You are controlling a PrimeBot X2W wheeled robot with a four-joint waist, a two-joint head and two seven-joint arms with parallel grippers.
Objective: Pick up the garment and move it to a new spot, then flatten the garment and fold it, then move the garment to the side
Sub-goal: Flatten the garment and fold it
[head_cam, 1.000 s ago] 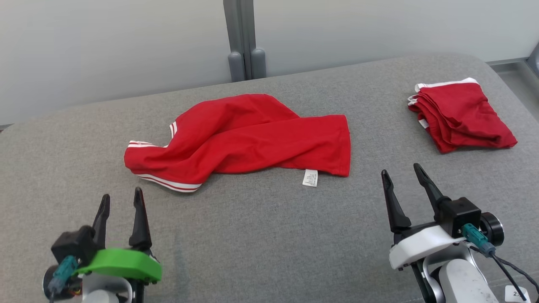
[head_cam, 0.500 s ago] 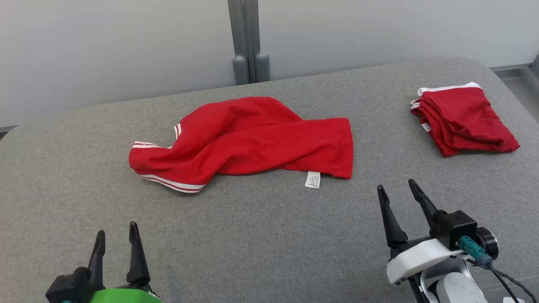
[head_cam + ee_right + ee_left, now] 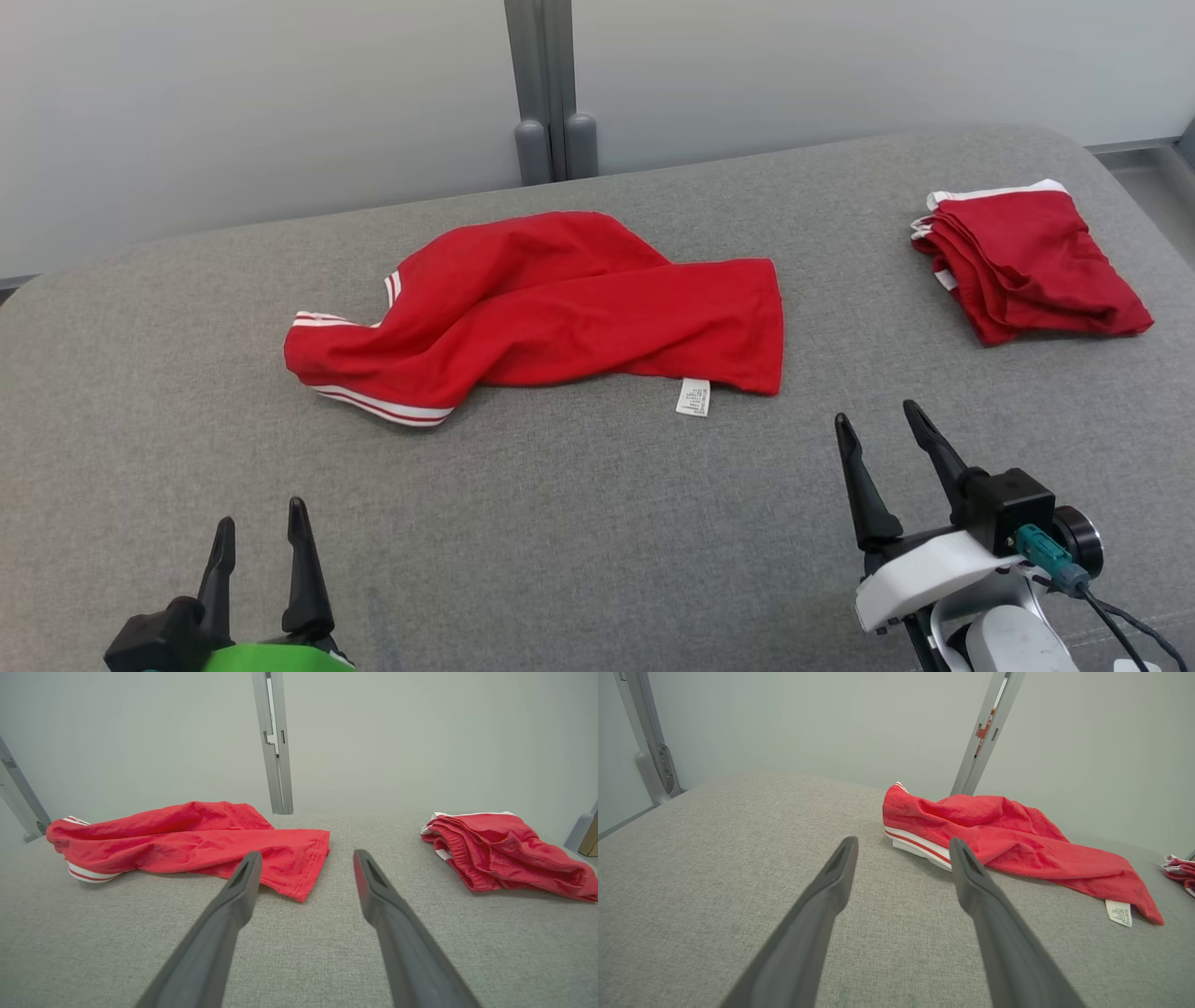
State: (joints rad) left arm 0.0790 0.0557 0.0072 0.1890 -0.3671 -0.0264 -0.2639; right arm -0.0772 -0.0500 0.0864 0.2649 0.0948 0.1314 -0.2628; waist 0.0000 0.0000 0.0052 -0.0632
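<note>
On the table (image 3: 579, 523), rumpled garment (image 3: 560, 308) (untouched)

The print on the label (image 3: 692, 397) of the garment (image 3: 551, 299) is too small to read. The head view's bottom edge cuts off the left gripper (image 3: 261, 513) behind its fingers. The left wrist view's edge cuts the folded pile (image 3: 1181, 870) by the right edge of the table (image 3: 597, 523).
</note>
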